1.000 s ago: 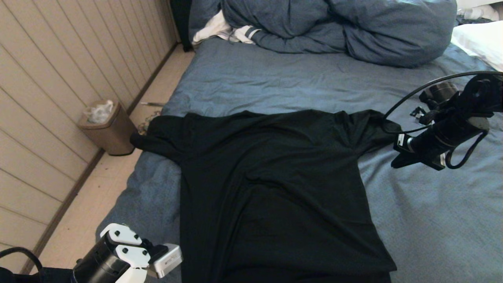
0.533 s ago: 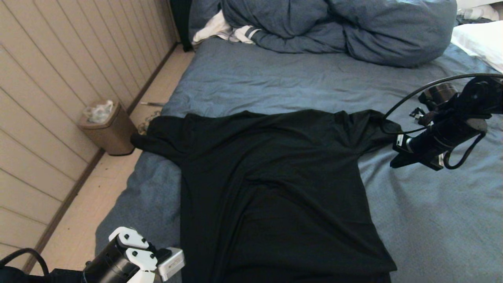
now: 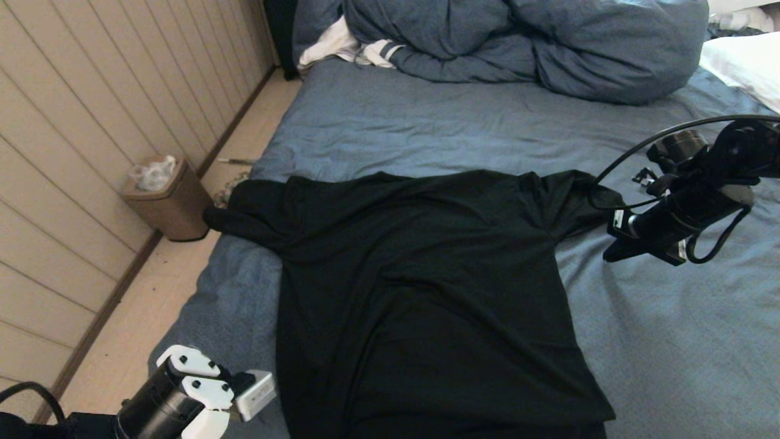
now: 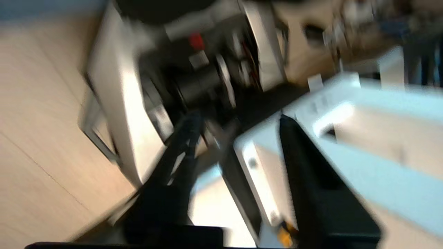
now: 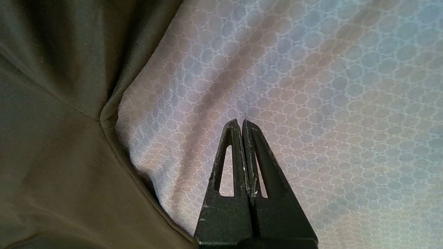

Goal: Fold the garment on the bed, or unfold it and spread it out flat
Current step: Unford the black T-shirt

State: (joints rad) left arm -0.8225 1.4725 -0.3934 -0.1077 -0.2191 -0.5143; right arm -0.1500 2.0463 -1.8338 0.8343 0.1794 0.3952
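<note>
Item 1: black short-sleeved T-shirt (image 3: 426,292), plain side up, spread flat on the wrinkled slate-blue bed sheet (image 3: 426,128). Long axis runs 12–6 in head view; sleeves point 9 and 3; hem cut off by frame at 6.

Item 2: my right gripper (image 3: 615,251), clenched tight on nothing, hovers just beside the 3 o'clock sleeve over bare sheet. Shirt lies at 9 from it. In its wrist view the tips (image 5: 241,121) meet and sit near the sleeve-body seam, apart from cloth.

Item 3: my left gripper (image 4: 235,138), low at 7, off the bed corner, near the shirt's hem side. Fingers half open, wrist view smeared.

Judgement: right arm nearer a sleeve; left nearer hem.

Misc: bulky blue duvet (image 3: 524,42) at 12, well apart.
</note>
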